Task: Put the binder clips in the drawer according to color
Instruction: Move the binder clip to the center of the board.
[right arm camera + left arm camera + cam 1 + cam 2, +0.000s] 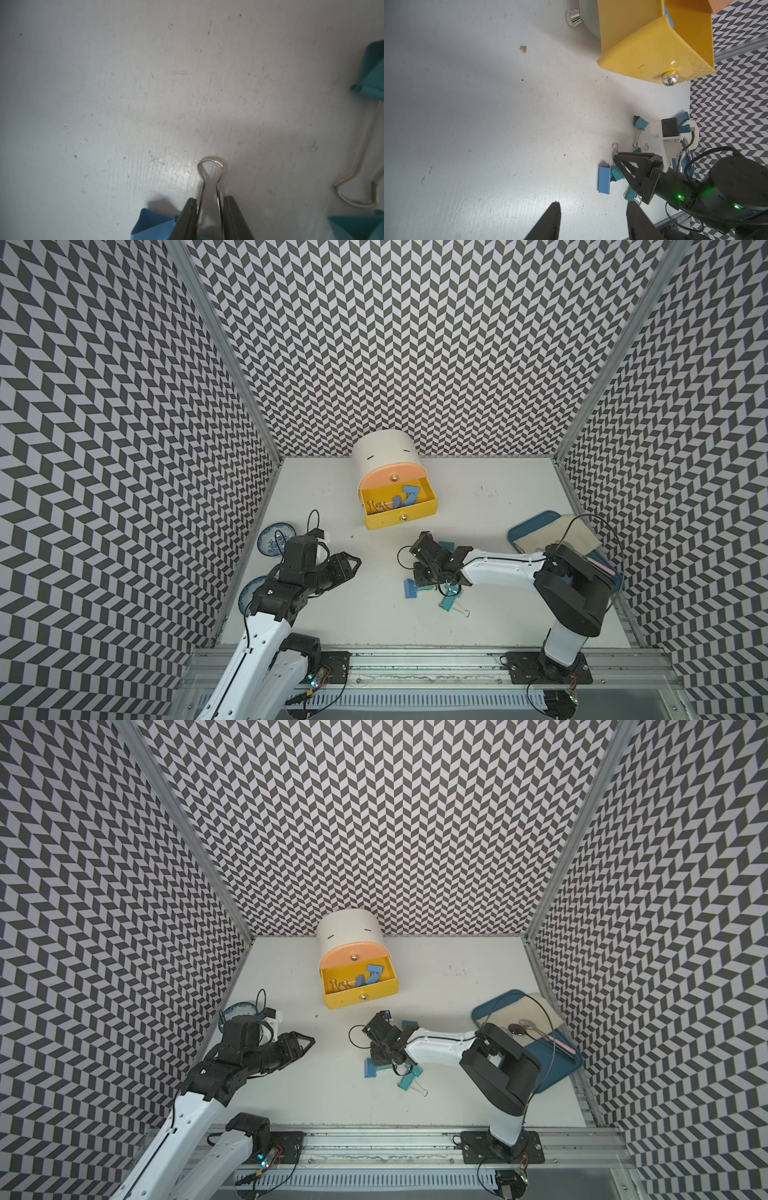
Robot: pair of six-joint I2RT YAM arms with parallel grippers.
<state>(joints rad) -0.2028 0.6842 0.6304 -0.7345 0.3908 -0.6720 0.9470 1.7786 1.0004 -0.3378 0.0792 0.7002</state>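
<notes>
The right end effector [211, 220] points down at the desk [519, 614] over a loose cluster of binder clips [440, 597] in the lower centre of both top views. In the right wrist view its two fingers [189, 218] rise from the bottom edge, slightly right of centre. They stand close against either side of a silver wire handle [211, 166]. The jaws are nearly closed and still closing around that handle, and its rounded loop end projects just beyond the fingertips. The body of this clip is hidden under the fingers, and only a sliver of teal shows at the bottom edge. A blue clip [153, 224] lies at the bottom edge, directly beside the finger on the frame's left; contact cannot be confirmed. A teal clip [372, 79] lies at the right edge, well apart from the fingers, its handle stretching down and to the left. A second teal clip [357, 226] occupies the lower right corner. The left end effector [592, 212] hovers at the lower left of both top views, apart from the cluster, jaws moderately wide with nothing between them. The drawer [386, 452] stands at the upper centre of the desk, above the cluster in the frame. Its yellow tray [399, 518] is pulled out and contains the stored blue clips [409, 495]. The peach front [390, 477] above it is closed.
</notes>
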